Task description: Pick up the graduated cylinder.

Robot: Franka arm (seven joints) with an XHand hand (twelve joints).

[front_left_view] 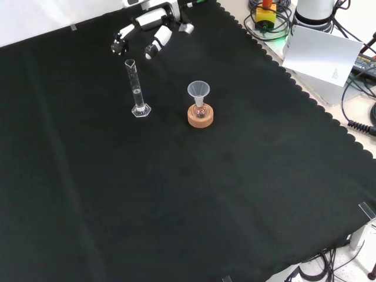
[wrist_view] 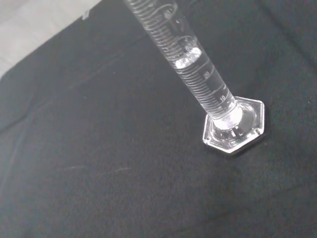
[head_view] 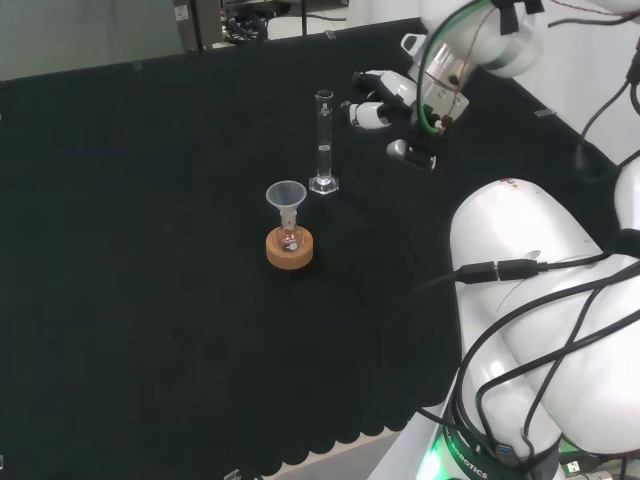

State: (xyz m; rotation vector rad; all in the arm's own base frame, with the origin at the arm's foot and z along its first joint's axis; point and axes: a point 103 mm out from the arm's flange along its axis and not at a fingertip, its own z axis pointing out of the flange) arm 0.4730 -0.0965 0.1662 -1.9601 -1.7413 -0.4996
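One cylinder [head_view: 323,140] stands upright on its hexagonal foot, free to grasp, with the hand [head_view: 378,100] near it, fingers [front_left_view: 154,44] relaxed and empty.

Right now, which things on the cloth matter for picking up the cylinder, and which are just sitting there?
For the job:
graduated cylinder, standing upright
robot hand, open, beside it, not touching

Just sitting there:
funnel in a small flask
cork ring under the flask
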